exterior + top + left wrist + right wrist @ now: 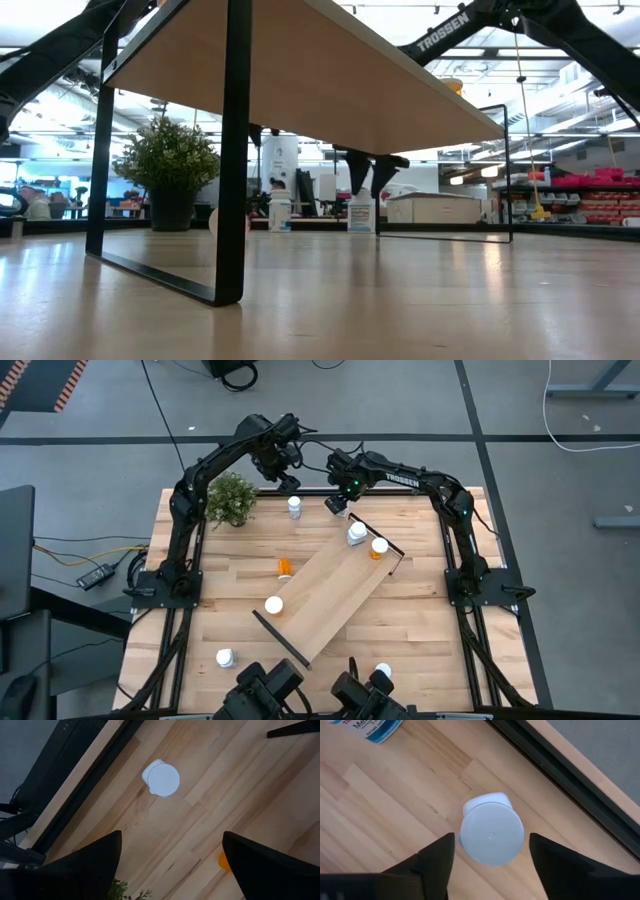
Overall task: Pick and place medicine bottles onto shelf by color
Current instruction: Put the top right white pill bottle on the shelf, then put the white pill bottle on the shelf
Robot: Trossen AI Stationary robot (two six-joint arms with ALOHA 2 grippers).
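"TROSSEN" showed on the right arm (405, 478). The right tool (490, 851) was closing, still partly open, over a white-capped bottle (491, 833); the left tool (170, 851), also open and empty, hovered above another white bottle (160, 778).

Table (420, 630): pale wood planks, visible grain, satin sheen. Shelf (335, 595): smooth light wood board, thin black metal rails, matt. Bottle cap (491, 834): white plastic, smooth, matt. Orange bottle (285, 567): translucent plastic. Right gripper (490, 865) fingers: matt black.
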